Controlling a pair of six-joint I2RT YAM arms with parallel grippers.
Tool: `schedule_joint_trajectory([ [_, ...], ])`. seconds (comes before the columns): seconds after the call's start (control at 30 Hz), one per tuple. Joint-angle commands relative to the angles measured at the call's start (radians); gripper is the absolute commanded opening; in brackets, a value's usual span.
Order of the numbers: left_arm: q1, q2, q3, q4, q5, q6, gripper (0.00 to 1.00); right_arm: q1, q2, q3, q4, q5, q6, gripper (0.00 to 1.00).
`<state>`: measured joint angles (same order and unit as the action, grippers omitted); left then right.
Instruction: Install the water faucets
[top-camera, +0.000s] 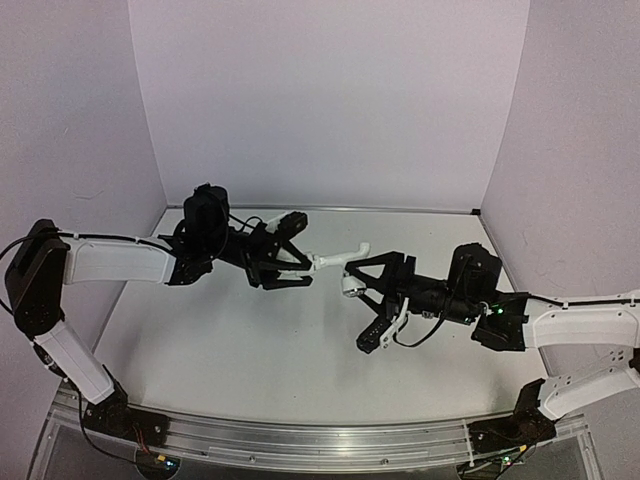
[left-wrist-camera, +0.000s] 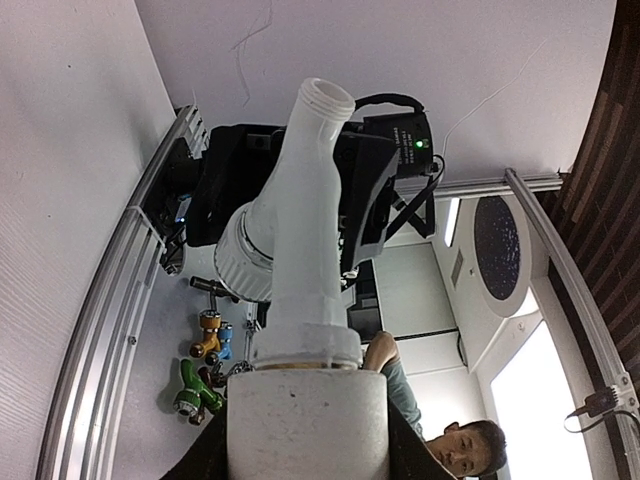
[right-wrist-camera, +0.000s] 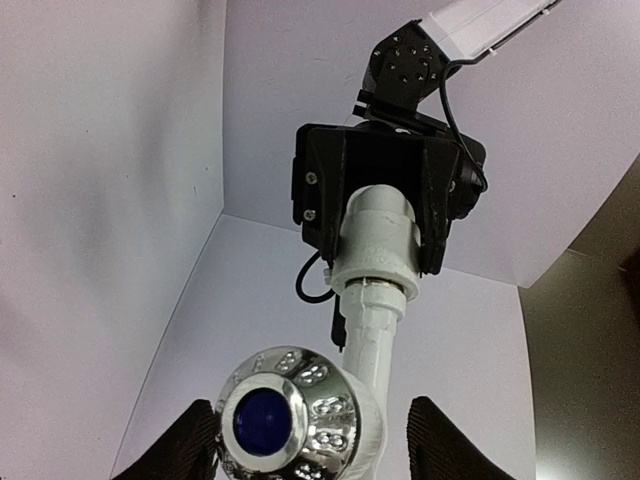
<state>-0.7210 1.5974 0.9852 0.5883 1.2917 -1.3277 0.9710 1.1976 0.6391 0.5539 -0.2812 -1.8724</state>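
A white water faucet (top-camera: 338, 262) hangs in mid-air over the table's middle, screwed into a short white cylindrical fitting (left-wrist-camera: 305, 425). My left gripper (top-camera: 300, 265) is shut on that fitting. In the left wrist view the bent spout (left-wrist-camera: 318, 150) points away and the ribbed knob (left-wrist-camera: 243, 256) sits at its left. My right gripper (top-camera: 358, 303) faces it from the right, jaws open around the knob (right-wrist-camera: 290, 420), which has a chrome cap with a blue centre. One finger (right-wrist-camera: 188, 448) is at the knob's edge, while the other finger (right-wrist-camera: 452, 442) stands apart from it.
White walls enclose the table on three sides. An aluminium rail (top-camera: 320, 435) runs along the near edge, between the arm bases. Past the rail, the left wrist view shows green, yellow and blue taps (left-wrist-camera: 203, 365) and a person (left-wrist-camera: 470, 450).
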Motion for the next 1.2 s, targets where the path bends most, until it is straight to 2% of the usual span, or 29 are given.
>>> schedule_joint_trajectory([
  [0.0, -0.012, 0.008, 0.046, 0.077, 0.036, -0.011, 0.01, 0.001, 0.003, 0.044, 0.058, -0.036, -0.010, 0.49],
  [0.17, -0.014, 0.015, 0.051, 0.080, 0.039, -0.017, 0.03, 0.000, -0.006, 0.037, 0.057, -0.053, -0.014, 0.30],
  [0.23, -0.014, 0.021, 0.052, 0.082, 0.040, -0.022, 0.04, 0.000, -0.008, 0.029, 0.060, -0.060, -0.024, 0.27],
  [0.3, -0.015, 0.026, 0.056, 0.089, 0.041, -0.027, 0.04, 0.000, -0.005, 0.025, 0.063, -0.061, -0.035, 0.34],
  [0.37, -0.016, 0.032, 0.059, 0.099, 0.043, -0.035, 0.05, 0.001, -0.001, 0.028, 0.065, -0.059, -0.042, 0.52],
  [0.4, -0.018, 0.036, 0.061, 0.104, 0.046, -0.040, 0.05, 0.000, 0.003, 0.030, 0.066, -0.057, -0.044, 0.54],
  [0.53, -0.022, 0.043, 0.065, 0.112, 0.048, -0.050, 0.05, 0.001, 0.010, 0.033, 0.066, -0.060, -0.053, 0.51],
  [0.63, -0.024, 0.049, 0.069, 0.117, 0.049, -0.057, 0.08, 0.000, 0.009, 0.033, 0.066, -0.074, -0.057, 0.39],
  [0.73, -0.025, 0.048, 0.071, 0.126, 0.049, -0.059, 0.23, 0.000, -0.003, 0.028, 0.067, -0.084, -0.037, 0.18],
  [0.87, -0.024, 0.035, 0.076, 0.093, 0.050, -0.029, 0.46, 0.000, -0.034, 0.009, 0.062, -0.090, 0.005, 0.02],
  [0.93, -0.025, 0.031, 0.079, 0.065, 0.049, -0.010, 0.52, 0.000, -0.054, -0.005, 0.061, -0.095, 0.007, 0.00],
  [1.1, -0.019, 0.027, 0.090, 0.021, 0.031, 0.020, 0.84, 0.001, -0.102, -0.012, 0.037, -0.111, 0.060, 0.00],
  [1.17, 0.005, 0.008, 0.094, -0.029, 0.008, 0.051, 0.91, 0.000, -0.118, -0.007, 0.027, -0.108, 0.111, 0.00],
])
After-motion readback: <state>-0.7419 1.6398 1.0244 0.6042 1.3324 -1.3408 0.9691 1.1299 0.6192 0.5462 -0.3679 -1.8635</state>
